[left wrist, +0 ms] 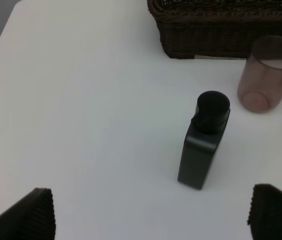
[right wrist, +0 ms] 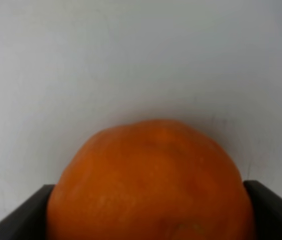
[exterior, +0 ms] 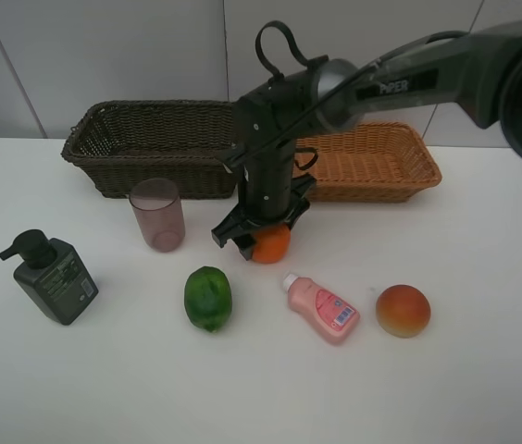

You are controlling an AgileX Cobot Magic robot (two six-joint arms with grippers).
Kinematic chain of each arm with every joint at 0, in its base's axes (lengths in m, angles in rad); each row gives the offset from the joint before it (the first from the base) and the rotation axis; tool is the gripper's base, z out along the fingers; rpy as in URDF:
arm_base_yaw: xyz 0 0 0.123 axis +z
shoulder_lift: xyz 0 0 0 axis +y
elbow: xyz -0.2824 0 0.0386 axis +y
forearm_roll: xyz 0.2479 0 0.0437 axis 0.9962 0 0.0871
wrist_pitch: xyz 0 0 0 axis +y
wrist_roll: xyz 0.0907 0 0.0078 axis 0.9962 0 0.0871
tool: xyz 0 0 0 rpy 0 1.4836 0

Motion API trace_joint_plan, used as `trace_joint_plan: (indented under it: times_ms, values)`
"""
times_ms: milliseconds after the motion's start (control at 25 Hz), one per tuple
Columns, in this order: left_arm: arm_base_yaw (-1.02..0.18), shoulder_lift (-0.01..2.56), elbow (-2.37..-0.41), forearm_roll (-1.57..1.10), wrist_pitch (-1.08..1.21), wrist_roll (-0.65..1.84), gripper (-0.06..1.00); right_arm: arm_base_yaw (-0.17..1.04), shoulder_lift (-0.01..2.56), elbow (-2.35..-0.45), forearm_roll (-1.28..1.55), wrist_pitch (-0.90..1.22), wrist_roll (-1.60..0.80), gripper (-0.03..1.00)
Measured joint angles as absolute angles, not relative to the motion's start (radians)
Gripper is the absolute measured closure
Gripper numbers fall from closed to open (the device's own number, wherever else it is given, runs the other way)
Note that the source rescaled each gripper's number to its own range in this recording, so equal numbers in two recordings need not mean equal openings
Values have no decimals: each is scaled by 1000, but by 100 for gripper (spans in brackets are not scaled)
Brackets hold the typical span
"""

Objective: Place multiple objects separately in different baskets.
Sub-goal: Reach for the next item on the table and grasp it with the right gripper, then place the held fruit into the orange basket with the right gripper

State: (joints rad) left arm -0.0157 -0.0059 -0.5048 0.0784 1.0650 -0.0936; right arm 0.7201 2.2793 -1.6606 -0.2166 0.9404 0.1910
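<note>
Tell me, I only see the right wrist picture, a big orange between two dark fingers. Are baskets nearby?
Observer: Yes, a dark brown basket and a light orange basket sit behind the orange.
Operator: What's beside it?
Observer: A mauve cup stands upright, to its left in the high view.
Operator: And the other hand?
Observer: The left hand is open, near a dark green pump bottle.

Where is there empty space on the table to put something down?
Bare table runs along the front edge, before the pump bottle, green fruit, pink bottle and red-yellow fruit. Another free patch lies between the tan basket and that fruit. The middle is crowded: the right end effector straddles the orange beside the cup.
</note>
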Motion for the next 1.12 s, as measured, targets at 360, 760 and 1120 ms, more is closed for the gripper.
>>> trace_joint_plan:
  times_ms: [360, 760, 1120]
  values:
    - [-16, -6, -505, 78, 1065, -94, -6, 720, 2279, -1661, -217, 940, 191, 51]
    - [-16, -6, -505, 78, 1065, -94, -6, 720, 2279, -1661, -197, 940, 191, 51]
    - [-16, -6, -505, 78, 1065, -94, -6, 720, 2224, -1661, -179, 963, 191, 51]
